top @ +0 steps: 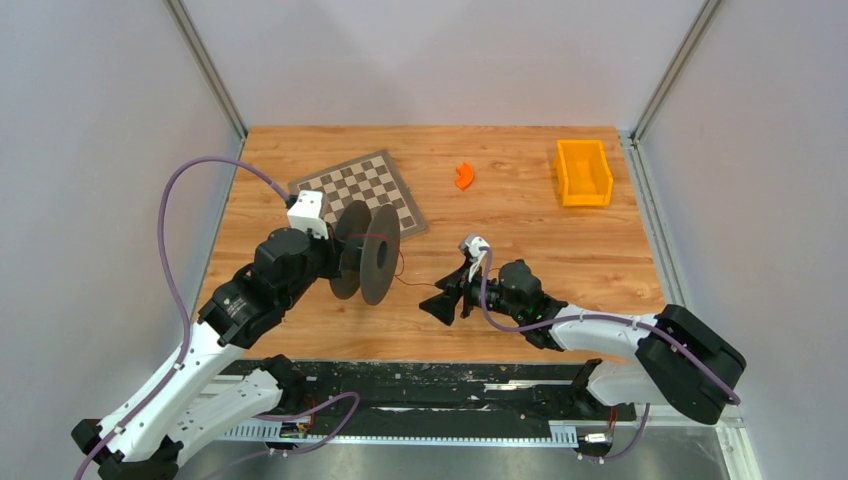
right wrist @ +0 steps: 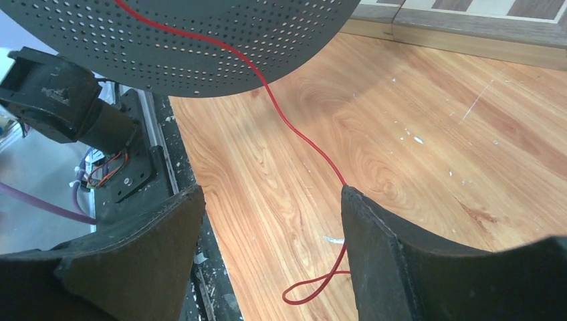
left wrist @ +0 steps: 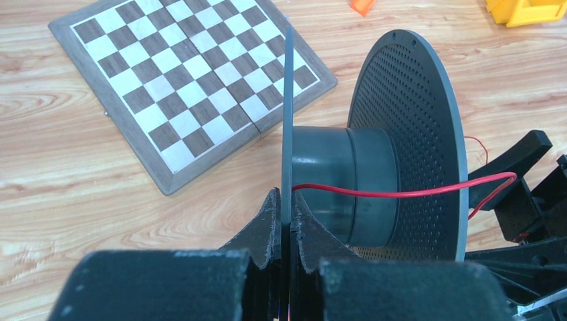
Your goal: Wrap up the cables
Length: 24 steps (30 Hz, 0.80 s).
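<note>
wire (left wrist: 348, 192) red | spool (left wrist: 408, 120) dark grey, perforated | chessboard (left wrist: 180, 80) brown-white checks | bin (top: 583, 172) orange-yellow | table (top: 600, 260) light wood-grain

Thin red wire (left wrist: 401, 194), slack, partly looped

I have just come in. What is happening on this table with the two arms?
The left gripper is shut on the rim of one disc of a dark grey spool, holding it on edge. A thin red wire crosses the spool's core and runs to the right gripper, which is open; the wire passes one finger, unpinched. Only one strand shows on the core, so the wrapping seems barely started.
</note>
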### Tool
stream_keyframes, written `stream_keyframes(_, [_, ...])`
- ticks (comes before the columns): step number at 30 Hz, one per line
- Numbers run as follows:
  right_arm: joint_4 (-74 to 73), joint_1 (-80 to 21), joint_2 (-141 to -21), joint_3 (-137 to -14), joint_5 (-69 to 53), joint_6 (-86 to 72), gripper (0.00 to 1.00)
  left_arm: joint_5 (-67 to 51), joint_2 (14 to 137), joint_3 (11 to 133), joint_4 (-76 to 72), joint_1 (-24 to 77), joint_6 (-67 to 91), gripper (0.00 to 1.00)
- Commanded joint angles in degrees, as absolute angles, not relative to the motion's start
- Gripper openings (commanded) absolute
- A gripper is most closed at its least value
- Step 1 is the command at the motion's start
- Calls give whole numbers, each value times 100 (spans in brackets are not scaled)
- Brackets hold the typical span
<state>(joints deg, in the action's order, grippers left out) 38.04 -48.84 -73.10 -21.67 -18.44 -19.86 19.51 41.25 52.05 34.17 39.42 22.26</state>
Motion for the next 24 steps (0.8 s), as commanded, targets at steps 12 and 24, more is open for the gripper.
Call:
stream_keyframes(12, [2407,-4909,-6219,-2676,-778,-1665,80,2249,3984,5542,3347,3969,2252,0])
stream_keyframes(24, [3251,-4927,-7314,-2565,-1557,-2254,77,2117,3917,5543,3343,3962,2342,0])
